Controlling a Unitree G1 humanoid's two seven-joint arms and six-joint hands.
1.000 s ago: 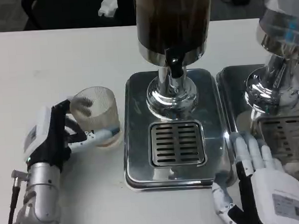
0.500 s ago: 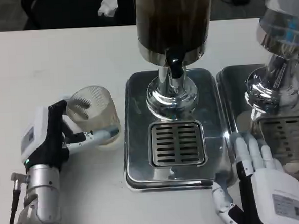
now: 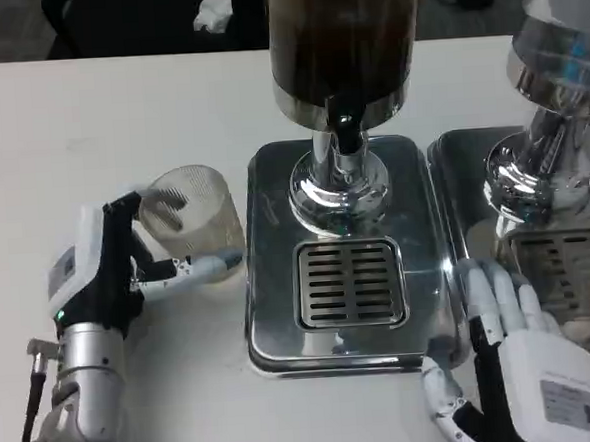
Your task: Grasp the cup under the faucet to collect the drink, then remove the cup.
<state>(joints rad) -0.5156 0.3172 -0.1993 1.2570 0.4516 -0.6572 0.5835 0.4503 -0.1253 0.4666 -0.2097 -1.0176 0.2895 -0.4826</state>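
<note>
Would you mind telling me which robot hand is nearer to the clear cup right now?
Left. The left robot hand is wrapped around the clear cup on the table; the right robot hand rests far across, beyond the drip tray.

- The grate (image 3: 350, 283) under the faucet (image 3: 345, 130) is bare; open room above it up to the spout.
- The tray (image 3: 271, 313) rim stands between the cup (image 3: 190, 222) at 9 o'clock and the grate.
- The dispenser column (image 3: 339, 183) blocks the grate's 12 o'clock side.
- The right hand (image 3: 518, 353) lies at the tray's 4 o'clock edge, closing that side.
- A second dispenser (image 3: 542, 156) crowds 3 o'clock.
</note>
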